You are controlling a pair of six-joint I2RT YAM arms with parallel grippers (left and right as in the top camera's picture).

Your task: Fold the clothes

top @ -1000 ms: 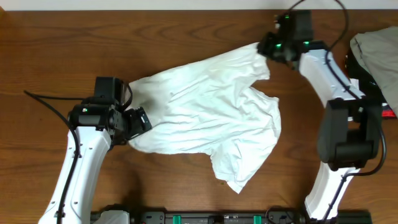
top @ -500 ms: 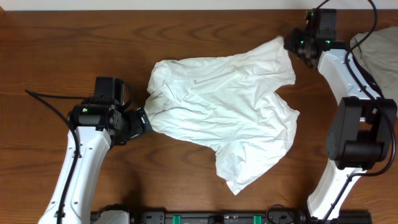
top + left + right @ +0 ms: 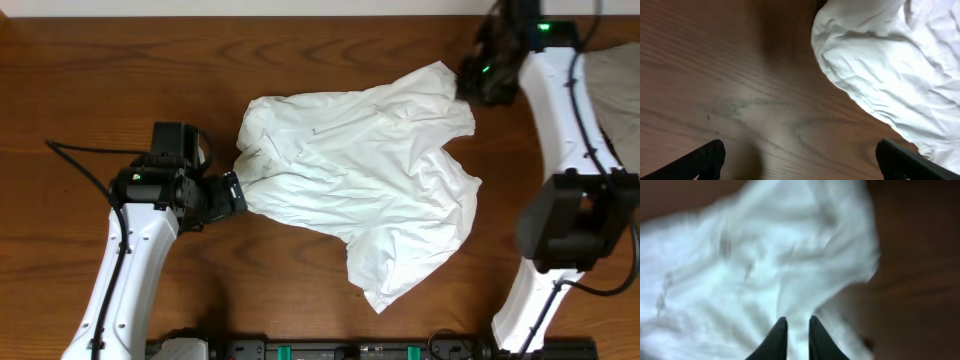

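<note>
Overhead shows white T-shirt [image 3: 360, 170] crumpled on wooden table [image 3: 100, 60].

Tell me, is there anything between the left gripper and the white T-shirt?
Nothing visible stands in the way. The left gripper, jaws open, sits beside the nearest edge of the white T-shirt. In the left wrist view only bare wooden table lies between its jaws and the cloth.
</note>
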